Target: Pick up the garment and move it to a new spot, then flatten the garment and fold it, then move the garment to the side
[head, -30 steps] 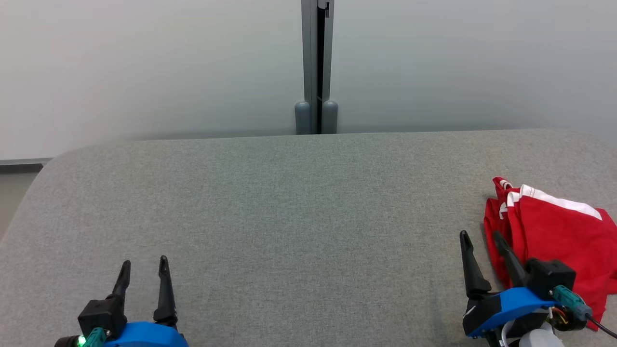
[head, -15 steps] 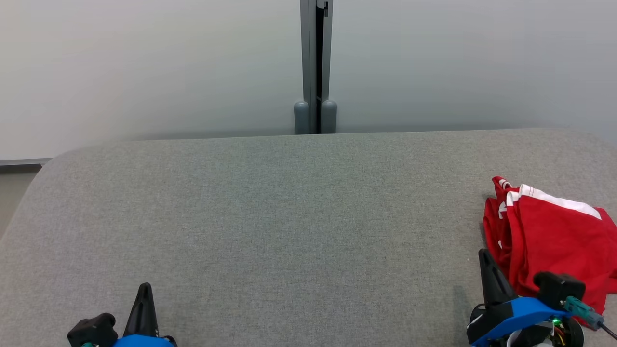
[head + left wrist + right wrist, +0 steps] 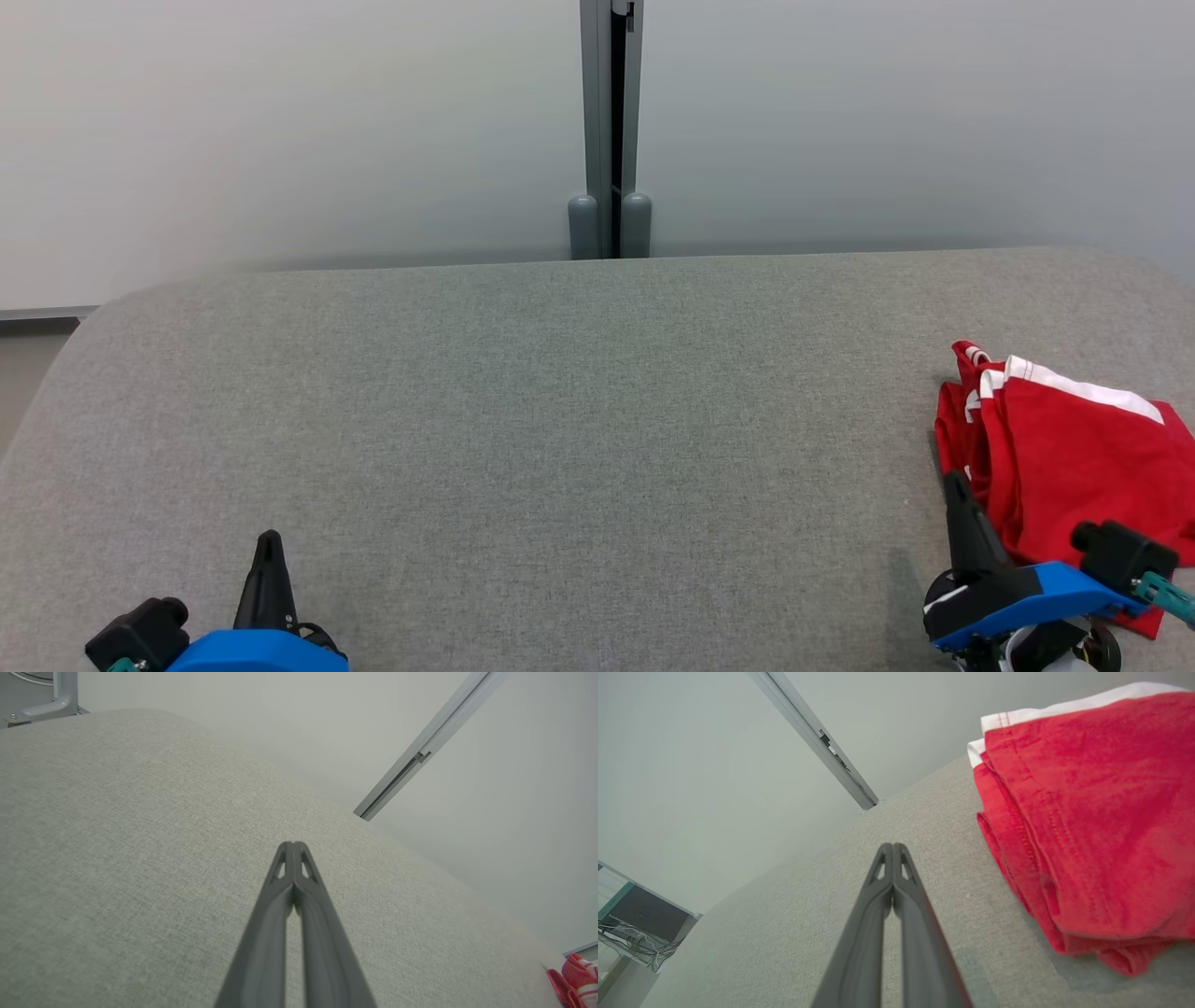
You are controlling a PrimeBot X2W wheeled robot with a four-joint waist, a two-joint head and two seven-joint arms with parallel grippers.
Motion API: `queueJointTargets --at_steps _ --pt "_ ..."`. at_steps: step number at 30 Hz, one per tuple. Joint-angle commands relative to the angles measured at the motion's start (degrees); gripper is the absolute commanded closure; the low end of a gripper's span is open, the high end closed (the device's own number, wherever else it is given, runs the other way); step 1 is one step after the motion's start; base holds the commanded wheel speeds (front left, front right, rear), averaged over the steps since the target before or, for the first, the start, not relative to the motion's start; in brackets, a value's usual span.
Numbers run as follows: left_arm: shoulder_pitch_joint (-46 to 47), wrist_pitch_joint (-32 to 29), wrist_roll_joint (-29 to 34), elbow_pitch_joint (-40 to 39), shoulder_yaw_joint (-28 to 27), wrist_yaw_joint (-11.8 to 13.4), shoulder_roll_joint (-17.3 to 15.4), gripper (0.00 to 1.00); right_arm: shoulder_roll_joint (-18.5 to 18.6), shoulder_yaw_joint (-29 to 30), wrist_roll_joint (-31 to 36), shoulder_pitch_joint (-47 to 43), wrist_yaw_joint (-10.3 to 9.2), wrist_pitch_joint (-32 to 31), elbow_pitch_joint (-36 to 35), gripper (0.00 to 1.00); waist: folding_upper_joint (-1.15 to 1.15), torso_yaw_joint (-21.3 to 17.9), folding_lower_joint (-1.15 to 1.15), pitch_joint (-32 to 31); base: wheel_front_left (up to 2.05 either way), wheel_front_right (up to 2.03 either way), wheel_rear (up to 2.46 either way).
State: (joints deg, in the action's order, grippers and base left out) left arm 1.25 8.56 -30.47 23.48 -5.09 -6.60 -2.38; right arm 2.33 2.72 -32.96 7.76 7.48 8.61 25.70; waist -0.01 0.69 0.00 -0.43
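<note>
Both pincers stood spread a second ago; they have since closed and drawn back toward the bottom edge of the head view. The left pincer (image 3: 269,553) has its two dark fingers pressed together on nothing, above bare grey counter (image 3: 579,420) at the lower left. Its wrist view shows the tips meeting over plain fabric. The right pincer (image 3: 956,493) is likewise closed and empty at the lower right. In its own wrist view, a strip of grey separates the joined fingers from the cloth, so it sits just beside the garment (image 3: 1074,457) without touching it. The garment is red with white trim and lies in a loosely folded heap on the counter's right side, running past the right edge of the head view. Beyond the counter's far edge rises a pale wall (image 3: 280,121), split in the middle by a grey metal post (image 3: 611,121).
</note>
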Motion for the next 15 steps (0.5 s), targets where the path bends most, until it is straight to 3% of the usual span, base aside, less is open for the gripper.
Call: queueJointTargets --at_steps 1,15 --pt "1.72 -0.61 -2.96 -1.43 -0.26 -0.32 -0.38 1.00 0.32 0.33 -3.01 0.21 0.00 -0.64 -1.56 1.00 0.00 -0.01 0.00 0.01 0.00 0.00 0.00" --pt "2.50 -3.55 -14.94 -3.15 -0.52 -0.50 -0.44 1.00 0.40 1.05 -14.48 -0.19 0.01 -3.61 -3.71 1.00 0.00 -0.11 0.00 0.09 0.00 0.00 0.00"
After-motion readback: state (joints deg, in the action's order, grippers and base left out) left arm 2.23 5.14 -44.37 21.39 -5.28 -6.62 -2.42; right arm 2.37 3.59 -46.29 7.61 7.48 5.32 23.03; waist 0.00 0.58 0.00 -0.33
